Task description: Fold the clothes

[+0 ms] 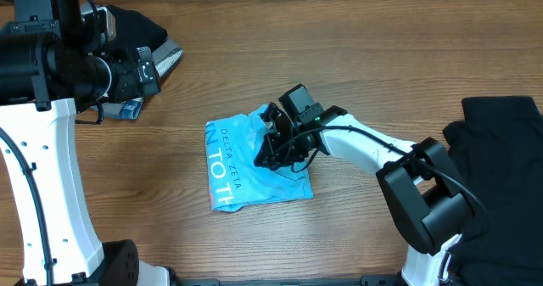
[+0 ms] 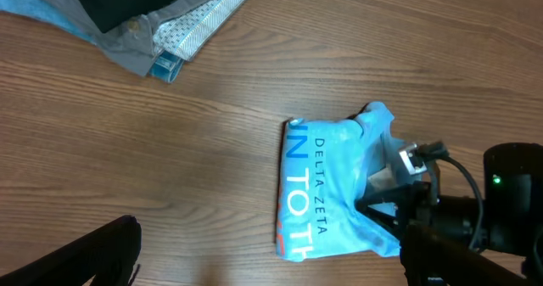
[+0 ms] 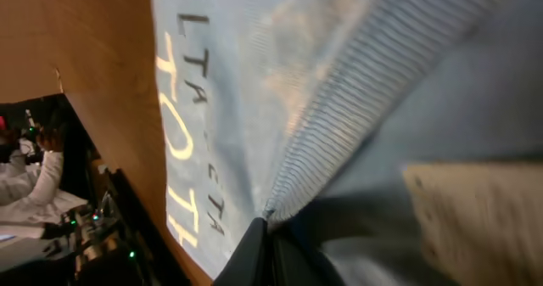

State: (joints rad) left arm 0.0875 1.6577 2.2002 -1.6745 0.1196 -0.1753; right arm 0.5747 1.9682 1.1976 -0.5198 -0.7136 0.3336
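**Overhead: right fingers clamped on the blue T-shirt mid-surface**

Overhead, I see the light-blue T-shirt lying folded into a rough square near the middle of the wooden surface, with its lettering running along the left side. The right gripper is down on the shirt's right half, where the fabric bunches up around it.

On the right wrist view, the fingers are pressed together on a ribbed band of the shirt. The band runs straight into their tips. A pale label sits at the lower right of that view, too blurred for me to read.

The left gripper hangs at the upper left, well apart from the shirt. Its fingers are spread and hold nothing. On the left wrist view two dark fingers show, at the bottom left and bottom right corners. The shirt lies off to the right, with the right arm's black body over its far edge.

A heap of clothes lies at the back left, with a black piece on top of grey and patterned fabric. A black garment lies at the right edge of the surface.
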